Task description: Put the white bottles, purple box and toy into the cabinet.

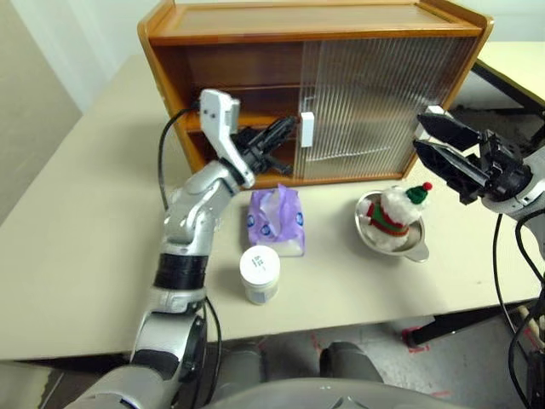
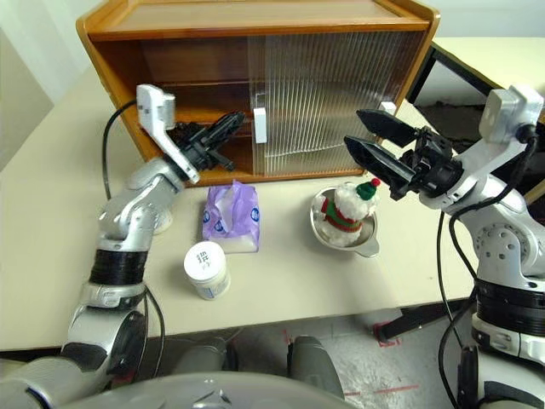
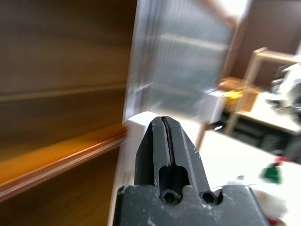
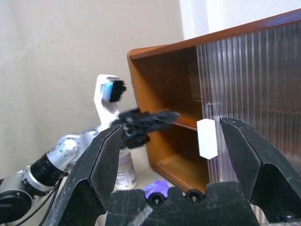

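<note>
Here, the left end effector (image 1: pixel 285 129), fingers pressed together and empty, points at the open left half of the cabinet (image 1: pixel 255 25) beside the white door handle (image 1: pixel 307 129). The right end effector (image 2: pixel 368 136), fingers spread wide, hovers above the toy (image 2: pixel 347 209) in its bowl (image 2: pixel 366 247). On the counter (image 1: pixel 77 256) nearer, the purple box (image 1: pixel 274 217) and two white bottles (image 1: pixel 259 273) stand.

Standing at the table's (image 1: pixel 77 256) back: cabinet (image 1: pixel 315 34). Lying before it, left to right: bottle, purple box (image 1: pixel 275 220), toy (image 1: pixel 397 211) sitting in bowl (image 1: pixel 415 247). Nearer still: another bottle (image 1: pixel 259 274).
</note>
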`<state>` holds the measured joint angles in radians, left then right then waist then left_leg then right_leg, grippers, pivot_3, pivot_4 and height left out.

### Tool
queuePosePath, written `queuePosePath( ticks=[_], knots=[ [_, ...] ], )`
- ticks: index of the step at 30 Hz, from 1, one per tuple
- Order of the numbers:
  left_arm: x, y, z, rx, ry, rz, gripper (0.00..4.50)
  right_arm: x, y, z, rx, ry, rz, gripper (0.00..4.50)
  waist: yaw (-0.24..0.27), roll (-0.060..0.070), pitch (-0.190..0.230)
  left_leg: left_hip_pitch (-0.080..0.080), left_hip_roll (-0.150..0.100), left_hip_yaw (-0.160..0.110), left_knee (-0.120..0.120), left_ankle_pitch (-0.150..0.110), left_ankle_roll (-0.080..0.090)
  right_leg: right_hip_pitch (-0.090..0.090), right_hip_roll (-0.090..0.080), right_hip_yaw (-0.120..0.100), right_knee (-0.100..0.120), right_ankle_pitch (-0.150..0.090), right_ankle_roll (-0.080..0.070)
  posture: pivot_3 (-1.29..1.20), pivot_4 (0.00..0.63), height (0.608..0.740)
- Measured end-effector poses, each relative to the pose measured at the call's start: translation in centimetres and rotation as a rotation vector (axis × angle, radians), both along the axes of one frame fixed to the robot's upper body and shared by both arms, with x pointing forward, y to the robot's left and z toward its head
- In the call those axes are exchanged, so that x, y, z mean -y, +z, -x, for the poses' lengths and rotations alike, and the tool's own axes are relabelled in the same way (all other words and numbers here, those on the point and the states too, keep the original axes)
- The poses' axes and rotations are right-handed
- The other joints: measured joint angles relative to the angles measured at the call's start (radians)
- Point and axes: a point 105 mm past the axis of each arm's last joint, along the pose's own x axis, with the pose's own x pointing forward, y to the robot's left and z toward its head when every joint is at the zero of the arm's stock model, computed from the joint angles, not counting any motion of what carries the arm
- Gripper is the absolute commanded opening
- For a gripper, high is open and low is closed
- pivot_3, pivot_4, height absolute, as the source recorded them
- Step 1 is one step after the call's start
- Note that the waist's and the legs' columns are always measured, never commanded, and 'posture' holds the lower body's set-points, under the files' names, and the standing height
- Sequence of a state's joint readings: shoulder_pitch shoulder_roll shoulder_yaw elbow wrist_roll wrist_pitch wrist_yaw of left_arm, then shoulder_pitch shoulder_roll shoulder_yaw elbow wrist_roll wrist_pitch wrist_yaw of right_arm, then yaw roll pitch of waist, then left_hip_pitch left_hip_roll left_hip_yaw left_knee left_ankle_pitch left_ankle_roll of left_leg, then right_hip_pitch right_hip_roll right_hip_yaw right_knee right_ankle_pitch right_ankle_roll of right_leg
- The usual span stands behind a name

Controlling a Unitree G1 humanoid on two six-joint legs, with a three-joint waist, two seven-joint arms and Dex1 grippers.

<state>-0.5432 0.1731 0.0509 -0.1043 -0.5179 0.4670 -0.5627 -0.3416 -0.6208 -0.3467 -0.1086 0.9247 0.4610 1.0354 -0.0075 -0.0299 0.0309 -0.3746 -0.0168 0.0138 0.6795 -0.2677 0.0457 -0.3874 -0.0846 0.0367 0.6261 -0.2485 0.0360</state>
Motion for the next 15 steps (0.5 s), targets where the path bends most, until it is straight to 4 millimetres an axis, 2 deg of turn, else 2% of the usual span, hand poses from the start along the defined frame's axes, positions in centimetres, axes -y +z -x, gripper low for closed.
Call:
queuePosePath(
  ticks=[5, 6, 7, 15],
  knots=[
    [-2.9, 1.7, 2.5, 0.053, -0.011, -0.013, 0.02, -0.5, -0.4, -0.9, -0.022, 0.043, -0.004, 4.50, 0.018, 0.001, 0.000, 0.001, 0.001, 0.000, 0.000, 0.000, 0.000, 0.000, 0.001, 0.000, 0.000, 0.001, -0.001, 0.11, 0.000, 0.740],
    [-3.8, 1.7, 3.0, 0.059, 0.000, -0.030, 0.42, -0.7, -0.3, -1.1, -0.022, 0.053, -0.002, 4.50, 0.022, 0.001, 0.001, 0.001, 0.001, 0.000, 0.000, 0.000, 0.000, 0.000, 0.001, 0.000, 0.000, 0.001, -0.001, 0.11, 0.000, 0.740],
    [-4.7, 1.3, 3.5, 0.053, 0.012, -0.053, 0.60, -0.9, -0.2, -1.2, -0.019, 0.065, -0.001, 4.50, 0.024, 0.001, 0.001, 0.001, 0.001, 0.000, 0.000, 0.000, 0.000, 0.000, 0.001, 0.000, 0.000, 0.000, -0.002, 0.11, 0.000, 0.740],
    [-11.5, -2.1, 5.9, -0.014, 0.111, -0.180, 3.65, -1.2, -0.5, -1.8, -0.031, 0.095, 0.001, 4.50, 0.067, 0.002, 0.001, 0.000, 0.003, 0.000, -0.001, -0.003, -0.004, -0.002, -0.002, -0.003, 0.000, -0.001, -0.005, 0.15, 0.000, 0.740]
  ],
)
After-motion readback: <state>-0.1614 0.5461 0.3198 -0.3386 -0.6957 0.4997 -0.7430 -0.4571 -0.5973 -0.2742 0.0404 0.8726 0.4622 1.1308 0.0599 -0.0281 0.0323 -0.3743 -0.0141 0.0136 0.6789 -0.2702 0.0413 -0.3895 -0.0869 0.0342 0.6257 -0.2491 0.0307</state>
